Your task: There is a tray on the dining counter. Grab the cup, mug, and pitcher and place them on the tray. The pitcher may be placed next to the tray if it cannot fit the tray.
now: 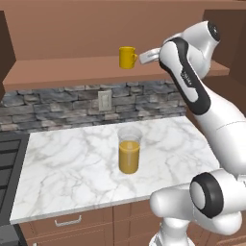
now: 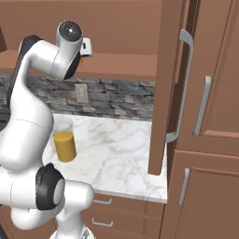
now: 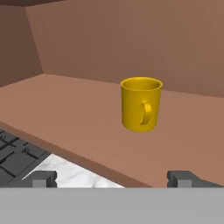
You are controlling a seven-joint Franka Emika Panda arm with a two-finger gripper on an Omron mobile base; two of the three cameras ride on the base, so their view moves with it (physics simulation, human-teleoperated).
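On the brown shelf [image 1: 72,69] above the pitcher [image 1: 129,151] stands the mug [image 1: 127,57], upright. Near the mug, the gripper [image 3: 113,178] has its fingers wide apart and holds nothing.

Glossy white rounded arm [image 1: 218,120] segments, black joint bands, round dark end cap, small pale grey hand [image 1: 149,56]

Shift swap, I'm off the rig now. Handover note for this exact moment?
Gripper: open, empty, raised to shelf height, aimed at the mug, not touching it.
Mug: upright on the brown shelf, handle facing the hand.
Pitcher: upright on the marble kitchen counter with juice in it, untouched.
Done: nothing moved yet.
Left: grasp the mug and carry it to the tray, then the pitcher and the cup.
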